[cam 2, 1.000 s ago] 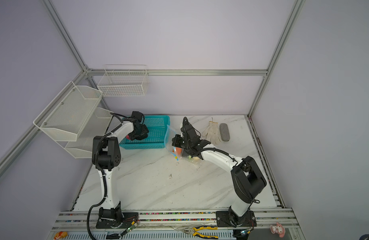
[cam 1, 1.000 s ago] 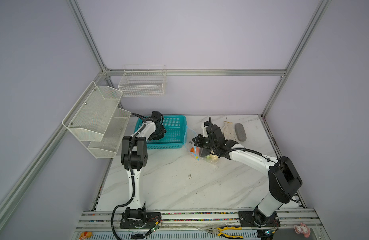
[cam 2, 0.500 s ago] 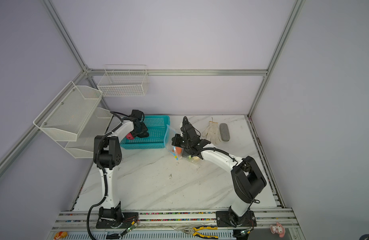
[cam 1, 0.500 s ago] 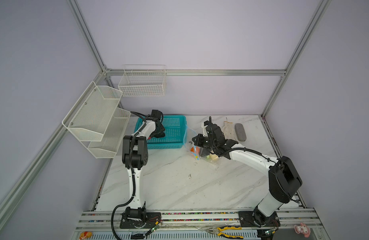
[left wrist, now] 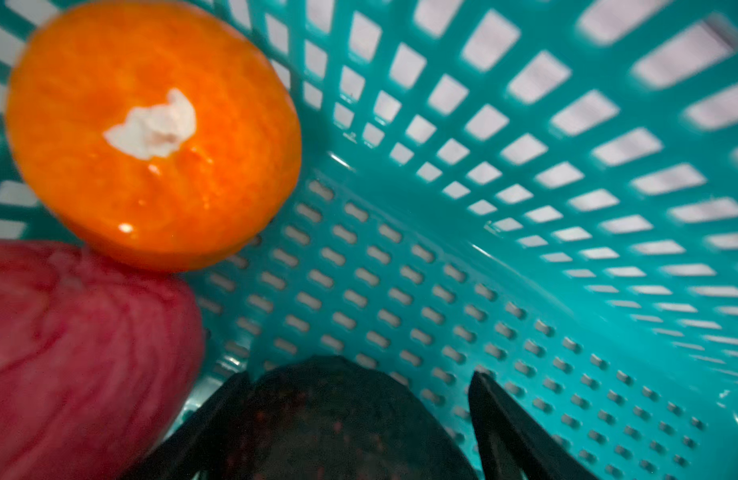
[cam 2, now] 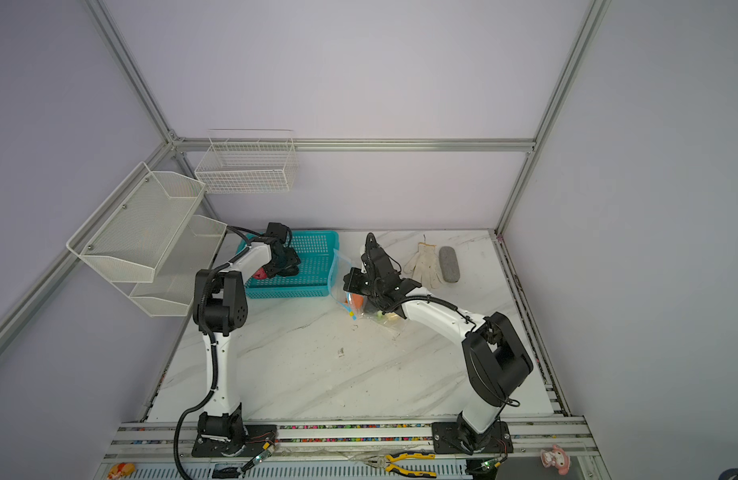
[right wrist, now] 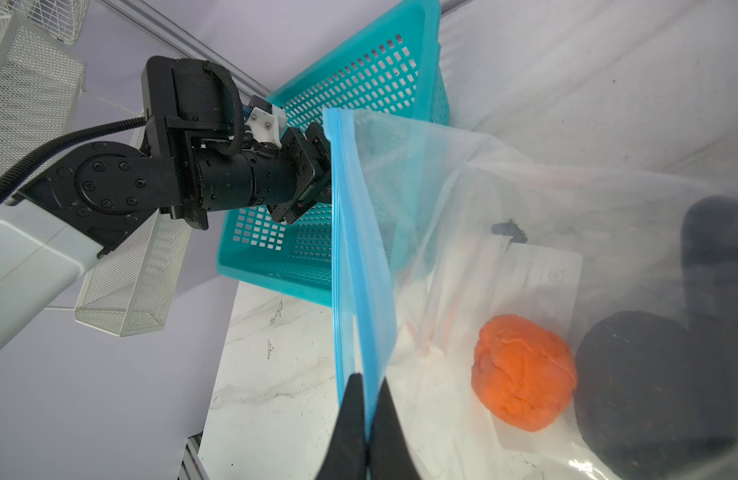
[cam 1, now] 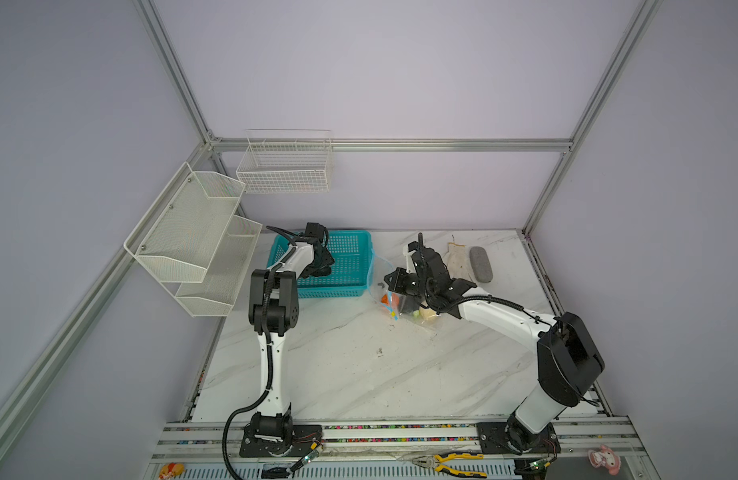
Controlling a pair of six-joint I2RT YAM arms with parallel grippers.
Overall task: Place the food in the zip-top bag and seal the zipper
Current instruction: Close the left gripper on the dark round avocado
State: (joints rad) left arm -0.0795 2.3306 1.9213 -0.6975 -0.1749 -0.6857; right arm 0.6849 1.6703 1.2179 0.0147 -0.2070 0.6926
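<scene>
My left gripper point(left wrist: 359, 376) reaches down into the teal basket point(cam 1: 350, 266). Its jaws stand open around a dark speckled lump point(left wrist: 338, 419), which lies against one finger and leaves a gap at the other. An orange fruit point(left wrist: 151, 137) and a pink piece point(left wrist: 76, 353) lie beside it. My right gripper point(right wrist: 369, 380) is shut on the light-blue zipper point(right wrist: 350, 249) and holds up the mouth of the clear zip-top bag point(right wrist: 504, 199). Inside the bag are an orange ball point(right wrist: 525, 374), a black-brown lump point(right wrist: 637, 395) and a dark long piece point(right wrist: 716, 249).
A white glove point(cam 1: 456, 259) and a grey oblong block point(cam 1: 480, 264) lie at the back right of the marble table. White mesh shelves point(cam 1: 193, 241) hang on the left wall and a wire basket point(cam 1: 284, 166) on the back wall. Pliers point(cam 1: 450, 461) lie on the front rail.
My left gripper has shifted slightly inside the basket, over the dark lump. The right gripper stays still, holding the bag's mouth.
</scene>
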